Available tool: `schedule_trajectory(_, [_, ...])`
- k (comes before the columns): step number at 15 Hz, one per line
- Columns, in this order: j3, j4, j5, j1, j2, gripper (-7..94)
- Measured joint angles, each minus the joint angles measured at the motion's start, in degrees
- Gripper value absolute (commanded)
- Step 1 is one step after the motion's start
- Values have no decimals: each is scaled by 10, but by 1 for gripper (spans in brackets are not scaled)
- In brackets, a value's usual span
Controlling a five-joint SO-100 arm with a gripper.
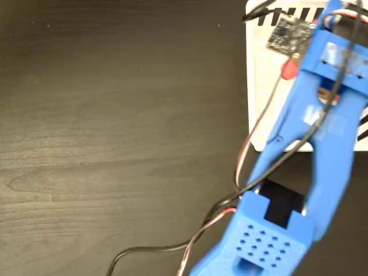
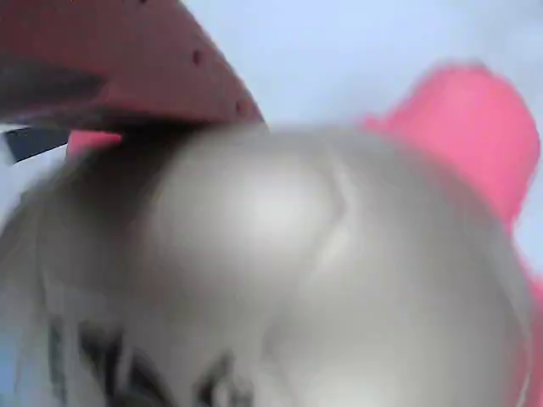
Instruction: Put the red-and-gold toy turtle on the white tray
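We see the red-and-gold toy turtle (image 2: 280, 271) pressed right under our gripper (image 2: 127, 76) over the white tray (image 1: 267, 86); whether its fingers pinch it, we cannot tell.

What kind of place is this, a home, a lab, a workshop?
Probably a hobby or lab robot bench. A blue 3D-printed-looking arm with loose cables and a bare circuit board reaches across a dark wood-grain table toward a white tray. Nothing else of the room shows.

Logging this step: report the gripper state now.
Gripper: cannot be told whether it is open or shut; the wrist view shows only a red finger touching the turtle's shell, blurred, above the white tray.
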State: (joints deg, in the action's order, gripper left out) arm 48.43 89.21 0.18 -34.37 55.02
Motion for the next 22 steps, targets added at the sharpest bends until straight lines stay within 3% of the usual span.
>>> schedule_trajectory(6, [23, -8, 0, 11, 0, 62])
schedule_trajectory(8, [27, -8, 0, 11, 0, 43])
schedule_trajectory(10, [35, -21, 3, 11, 7, 0])
schedule_trajectory(14, [116, -91, 25, 21, 150, 0])
schedule_trajectory(16, [247, -163, 20, 47, 268, 0])
schedule_trajectory(22, [860, -544, 2, 225, 671, 0])
